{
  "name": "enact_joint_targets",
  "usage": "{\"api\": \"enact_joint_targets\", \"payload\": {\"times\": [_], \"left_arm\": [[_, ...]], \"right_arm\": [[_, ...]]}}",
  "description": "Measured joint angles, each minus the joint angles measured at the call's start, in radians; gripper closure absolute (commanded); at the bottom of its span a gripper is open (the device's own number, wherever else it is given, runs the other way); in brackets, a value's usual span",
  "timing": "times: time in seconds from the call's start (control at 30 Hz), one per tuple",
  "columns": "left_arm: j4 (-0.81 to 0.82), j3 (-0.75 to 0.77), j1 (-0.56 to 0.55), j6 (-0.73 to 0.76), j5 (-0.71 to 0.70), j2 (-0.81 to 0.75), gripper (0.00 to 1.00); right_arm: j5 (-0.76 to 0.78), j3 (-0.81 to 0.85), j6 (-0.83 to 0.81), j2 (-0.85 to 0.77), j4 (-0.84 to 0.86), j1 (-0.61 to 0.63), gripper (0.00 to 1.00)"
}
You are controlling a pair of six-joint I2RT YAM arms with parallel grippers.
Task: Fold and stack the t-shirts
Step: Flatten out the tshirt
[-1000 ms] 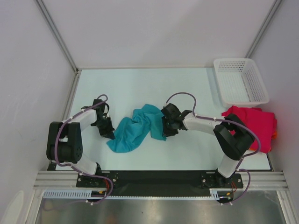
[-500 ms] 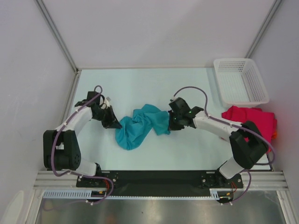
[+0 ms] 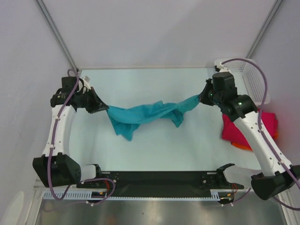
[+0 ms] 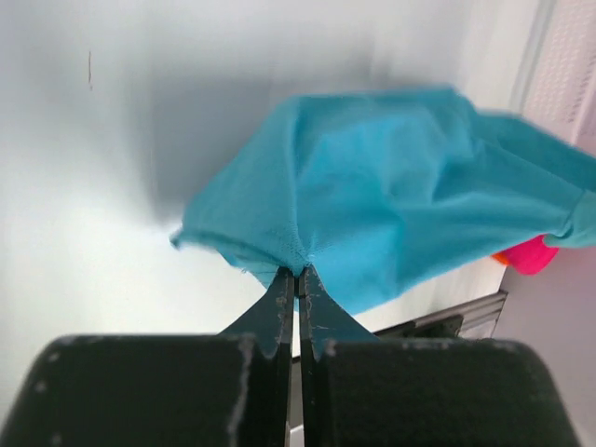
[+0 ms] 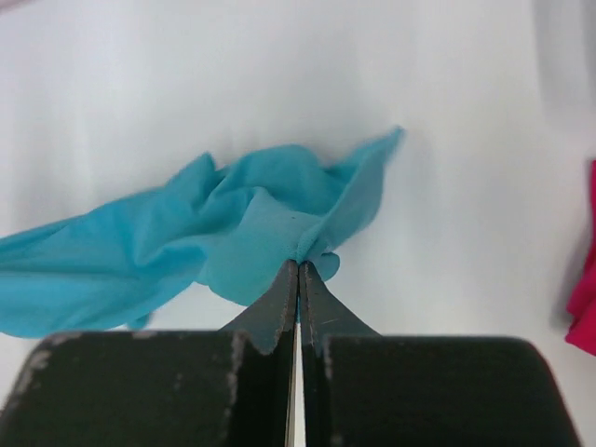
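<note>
Crimson t-shirt [image 3: 231,133] partly hidden beneath right arm [image 3: 253,127].

The teal t-shirt [image 3: 145,113] is stretched sideways, sagging and wrinkled; the crimson-pink t-shirt [image 3: 230,134] lies folded at right.

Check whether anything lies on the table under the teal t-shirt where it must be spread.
Nothing visible does. The teal t-shirt hangs stretched over bare table. The crimson-pink t-shirt lies at the right edge and the white mesh basket in the far right corner, both clear of it.
</note>
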Motion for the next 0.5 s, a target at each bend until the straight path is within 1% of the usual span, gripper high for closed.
{"api": "enact_joint_targets", "payload": {"times": [0.13,0.27,0.5], "left_arm": [[-0.02,0.081,0.008,-0.03,-0.014,-0.06,1.0],[-0.036,0.126,0.017,-0.073,-0.017,-0.133,1.0],[-0.039,0.154,0.018,-0.152,-0.026,-0.225,1.0]], "right_arm": [[0.049,0.122,-0.01,-0.055,-0.084,-0.007,1.0],[0.083,0.218,-0.011,-0.093,-0.16,-0.008,1.0],[0.113,0.325,-0.011,-0.143,-0.254,-0.009,1.0]]}}
